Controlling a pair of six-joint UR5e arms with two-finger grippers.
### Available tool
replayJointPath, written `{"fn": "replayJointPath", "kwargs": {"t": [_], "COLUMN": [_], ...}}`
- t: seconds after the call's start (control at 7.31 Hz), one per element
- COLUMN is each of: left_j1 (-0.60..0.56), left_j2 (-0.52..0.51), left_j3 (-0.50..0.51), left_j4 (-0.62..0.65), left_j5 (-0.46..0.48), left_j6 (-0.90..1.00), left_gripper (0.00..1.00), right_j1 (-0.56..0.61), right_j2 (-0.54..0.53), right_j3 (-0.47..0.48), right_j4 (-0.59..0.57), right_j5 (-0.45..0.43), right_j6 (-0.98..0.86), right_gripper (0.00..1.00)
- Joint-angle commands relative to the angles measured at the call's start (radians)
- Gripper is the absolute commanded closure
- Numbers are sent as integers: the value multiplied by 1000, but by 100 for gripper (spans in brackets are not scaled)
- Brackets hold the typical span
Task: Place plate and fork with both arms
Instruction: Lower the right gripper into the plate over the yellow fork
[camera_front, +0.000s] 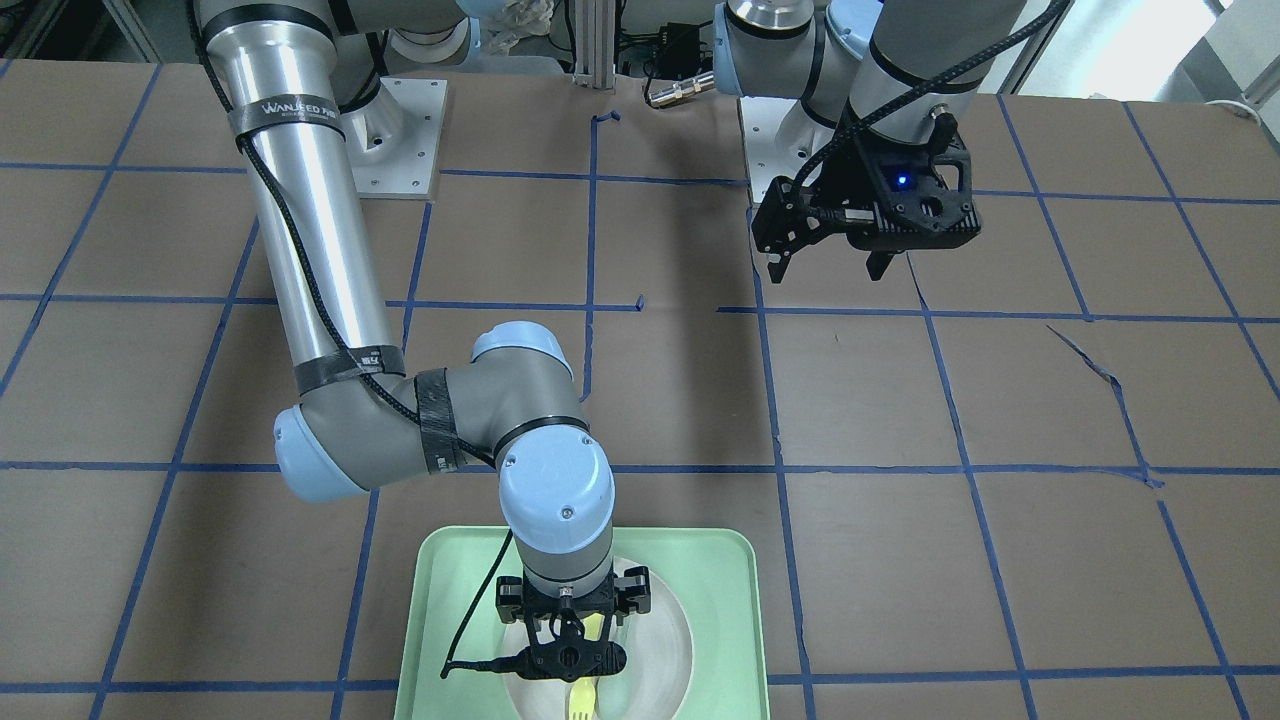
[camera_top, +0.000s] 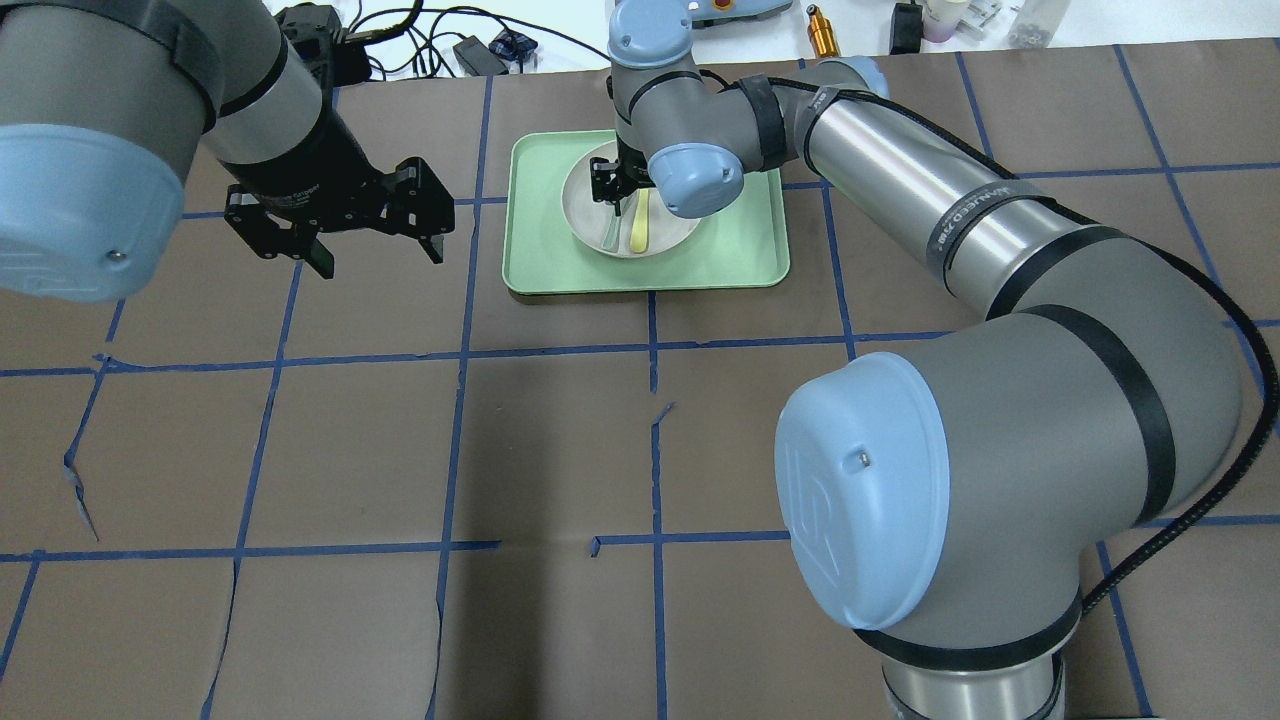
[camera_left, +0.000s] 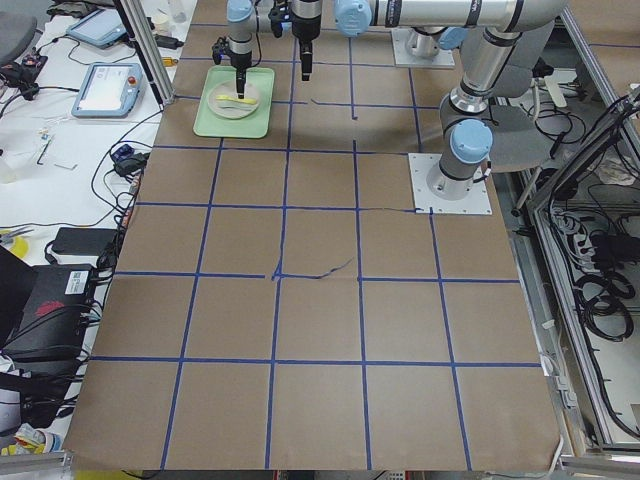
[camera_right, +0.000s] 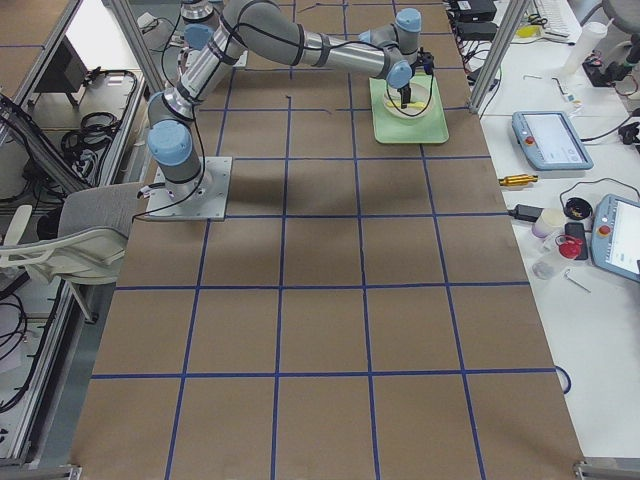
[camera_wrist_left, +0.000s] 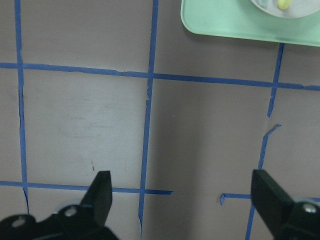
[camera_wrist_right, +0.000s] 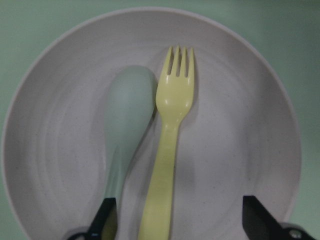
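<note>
**Item list, near → far (overhead view)**

1. Table cover (camera_top: 550, 450): matte brown paper, flat, with a blue tape grid. A few tears show along the tape lines.
2. Right arm (camera_top: 1000, 230): silver-grey tubes, light-blue joint caps, black cable strapped along it. It extends from near-right to far-centre, with the wrist approx. vertical over the tray.
3. Left arm (camera_top: 270, 90): same build. It comes in at the left, wrist turned down.
4. Left gripper (camera_wrist_left: 182, 187): black, 2 fingers, pointing down over bare paper, well apart from the tray. The fingers are spread wide w/ nothing betw. them.
5. Tray (camera_top: 740, 250): rectangular, mint-green, smooth, w/ rounded corners and a low lip. It sits at far-centre of the table.
6. Plate (camera_wrist_right: 240, 125): round, shallow, white w/ fine speckle, faint concentric rings and a raised rim. It sits in the tray, near the tray's centre.
7. Fork (camera_wrist_right: 172, 130): slim, pale-yellow, glossy plastic w/ short tines. It lies flat near the plate's centre. Its long axis runs near-to-far w/ a slight lean, tines pointing away from the robot.
8. Spoon (camera_wrist_right: 127, 115): grey-green w/ an oval bowl. It lies flat just beside the fork, its bowl edge against the fork's neck and its handle angling off.
9. Right gripper (camera_wrist_right: 181, 220): black, pointing down over the plate at the handle ends. The fingers are wide apart w/ the fork handle betw. them, and they grip nothing. Whether they touch the plate: cannot tell.
</note>
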Motion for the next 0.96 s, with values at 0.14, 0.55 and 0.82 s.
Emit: {"fn": "replayJointPath", "kwargs": {"t": [0.14, 0.55, 0.82], "left_j1": [0, 0, 0], "left_j2": [0, 0, 0], "left_j3": [-1, -1, -1], "left_j4": [1, 1, 1], "left_j5": [0, 0, 0], "left_j6": [-2, -2, -2], "left_gripper": [0, 0, 0], "right_j1": [1, 0, 1], "right_j2": [9, 12, 11], "right_j3": [23, 28, 28], "right_j4": [10, 10, 12], "right_j5": [16, 24, 24], "right_j6": [-4, -10, -13], "right_gripper": [17, 38, 56]}}
